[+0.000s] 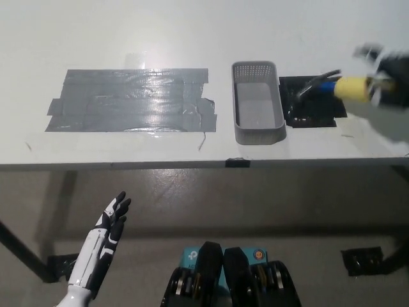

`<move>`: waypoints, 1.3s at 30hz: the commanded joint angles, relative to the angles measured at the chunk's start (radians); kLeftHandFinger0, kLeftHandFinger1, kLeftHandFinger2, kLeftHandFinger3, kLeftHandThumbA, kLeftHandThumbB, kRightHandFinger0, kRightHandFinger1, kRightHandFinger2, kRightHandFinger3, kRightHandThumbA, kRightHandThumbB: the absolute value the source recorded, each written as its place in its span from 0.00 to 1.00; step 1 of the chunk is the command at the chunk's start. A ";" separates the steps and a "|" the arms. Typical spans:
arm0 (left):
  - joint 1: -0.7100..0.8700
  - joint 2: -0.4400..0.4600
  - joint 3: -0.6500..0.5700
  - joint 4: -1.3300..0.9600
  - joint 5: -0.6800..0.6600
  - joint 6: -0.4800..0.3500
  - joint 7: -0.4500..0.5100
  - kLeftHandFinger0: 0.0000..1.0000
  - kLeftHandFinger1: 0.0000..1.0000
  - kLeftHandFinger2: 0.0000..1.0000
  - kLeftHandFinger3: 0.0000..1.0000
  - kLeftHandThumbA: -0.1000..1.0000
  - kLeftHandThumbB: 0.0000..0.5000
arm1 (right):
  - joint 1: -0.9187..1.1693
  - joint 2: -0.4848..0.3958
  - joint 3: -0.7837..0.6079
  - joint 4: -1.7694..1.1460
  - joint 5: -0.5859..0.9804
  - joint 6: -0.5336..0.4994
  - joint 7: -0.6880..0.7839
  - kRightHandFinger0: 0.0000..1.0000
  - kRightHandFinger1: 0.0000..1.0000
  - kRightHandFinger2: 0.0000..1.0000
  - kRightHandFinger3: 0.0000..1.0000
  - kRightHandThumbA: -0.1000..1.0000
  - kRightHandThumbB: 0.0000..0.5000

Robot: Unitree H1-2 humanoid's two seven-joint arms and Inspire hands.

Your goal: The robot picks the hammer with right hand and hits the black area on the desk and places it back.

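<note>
My black right hand (390, 83) is at the right edge of the desk, shut on the yellow grip of the hammer (339, 86). The hammer's blue neck and dark head (311, 85) reach left over the small black area (308, 102); motion blur hides whether the head touches it. The white left hand (102, 246) rests low at the lower left, below the desk edge, fingers apart and holding nothing.
A grey mesh basket (258, 132) stands just left of the black area. A large patch of grey tape (134, 99) covers the desk's left middle. The desk's front edge (192, 164) runs across the picture.
</note>
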 commanded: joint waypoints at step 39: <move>-0.145 -0.006 -0.003 0.024 -0.017 -0.036 -0.013 1.00 1.00 1.00 1.00 1.00 0.34 | 0.738 0.308 -0.223 -1.312 0.551 0.066 -0.116 1.00 1.00 1.00 1.00 1.00 0.47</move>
